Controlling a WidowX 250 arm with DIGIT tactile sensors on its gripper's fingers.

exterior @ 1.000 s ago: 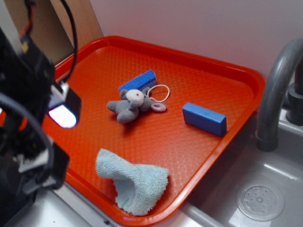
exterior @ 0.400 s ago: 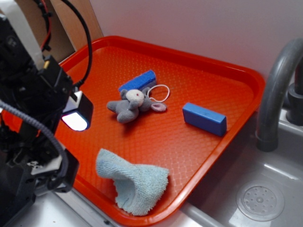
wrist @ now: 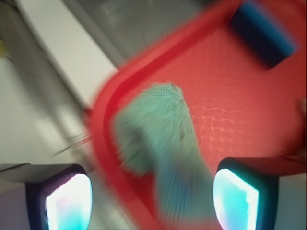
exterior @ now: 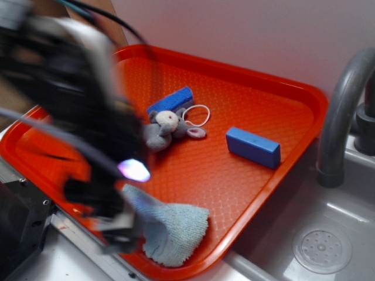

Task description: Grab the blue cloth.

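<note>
The blue cloth (exterior: pixel 174 230) lies crumpled at the near corner of the orange tray (exterior: pixel 316 100), pale and fuzzy. My gripper (exterior: pixel 126 202) is a motion-blurred dark mass right at the cloth's left edge, covering part of it. In the wrist view the cloth (wrist: pixel 163 139) shows blurred below and between the two fingers, nearer the right one. The gripper (wrist: pixel 153 201) is open, its glowing pads (wrist: pixel 69 203) wide apart, with nothing held. The left finger hangs outside the tray rim (wrist: pixel 103 129).
A grey plush mouse (exterior: pixel 159 130) with a white loop lies mid-tray beside a dark-blue block (exterior: pixel 171 100). Another dark-blue block (exterior: pixel 253 146) sits to the right, also in the wrist view (wrist: pixel 261 28). A grey faucet (exterior: pixel 345 105) and a sink drain (exterior: pixel 322 249) lie right of the tray.
The arm has swung fast from the left edge inward over the tray, bringing the gripper down beside the cloth. The cloth, mouse and blocks have not moved.
</note>
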